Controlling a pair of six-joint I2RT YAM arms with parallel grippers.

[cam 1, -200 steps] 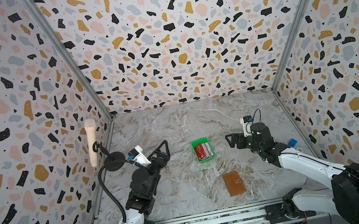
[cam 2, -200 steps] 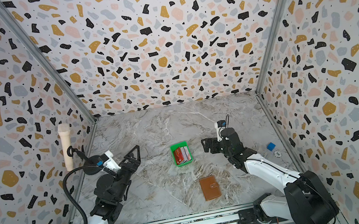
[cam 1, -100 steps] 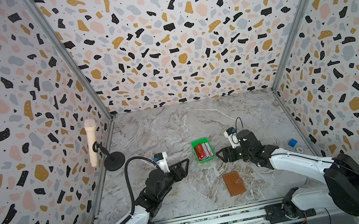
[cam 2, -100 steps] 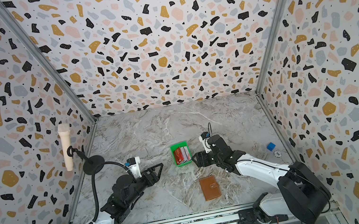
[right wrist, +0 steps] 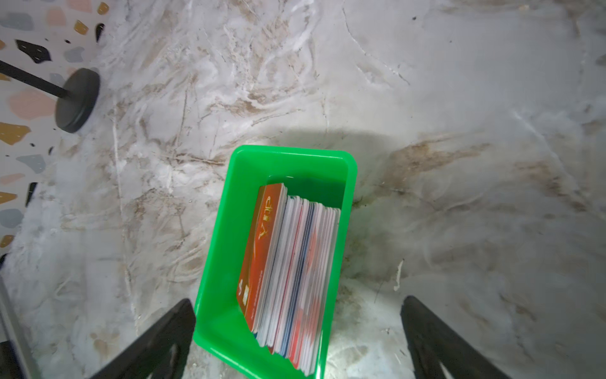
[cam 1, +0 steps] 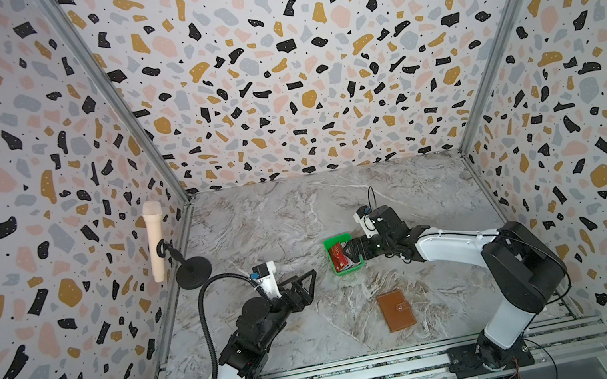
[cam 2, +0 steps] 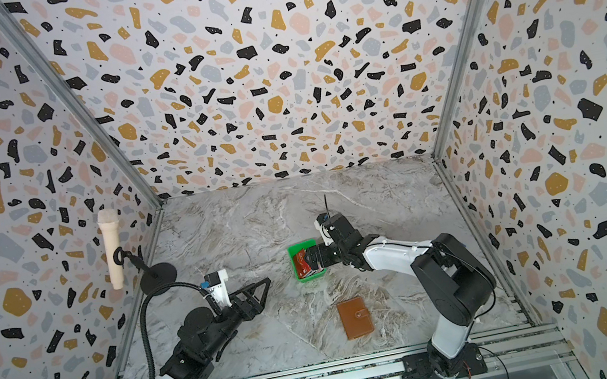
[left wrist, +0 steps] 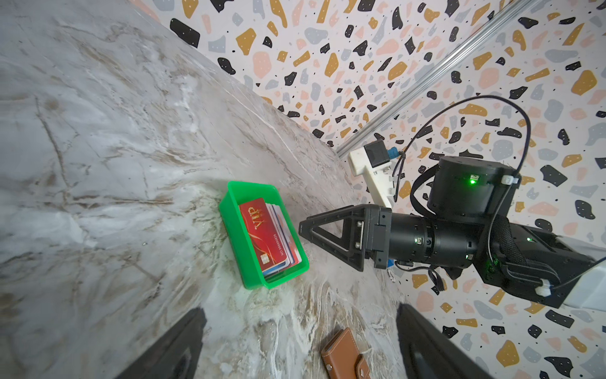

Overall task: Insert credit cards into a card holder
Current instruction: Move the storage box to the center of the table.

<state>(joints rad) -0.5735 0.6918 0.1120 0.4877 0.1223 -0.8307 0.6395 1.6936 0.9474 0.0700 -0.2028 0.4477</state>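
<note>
The tan leather card holder [cam 1: 397,310] [cam 2: 355,318] lies closed and flat on the near part of the marble-patterned table [cam 1: 278,224], right of centre. Both top views show its whole rectangle with the snap-button tab across the cover. The left wrist view catches only one end of it, with the tab.

Left of it, the left gripper [cam 1: 309,278] [cam 2: 264,286] hangs over bare table. Its black triangular jaws stand wide apart, with nothing between them [left wrist: 300,308].

Farther back, at mid-table, sits a small glossy green plastic tray [cam 1: 328,243] [cam 2: 293,249] with rounded corners. It holds the credit cards [cam 1: 339,256] [cam 2: 300,265].

From above, little shows beyond a red face. The left wrist view reads gold "VIP" lettering and a chip on that red front card [left wrist: 265,233]. The right wrist view looks down on the thin edges [right wrist: 295,262], which are white, red and blue. The cards stand on edge as a leaning pack against one long wall of the tray [right wrist: 288,154].

The right gripper [cam 1: 355,251] [cam 2: 312,258] reaches in from the right, at the tray's right side. Its jaws are spread wide and grasp nothing [right wrist: 296,303]. One finger is just outside the tray wall and the other is over bare table.

In the left wrist view its tip [left wrist: 305,228] sits just beside the tray rim [left wrist: 229,210].

At the far left, a cream microphone [cam 1: 155,242] is clipped to a stand with a round black base [cam 1: 193,275] [right wrist: 77,98].
</note>
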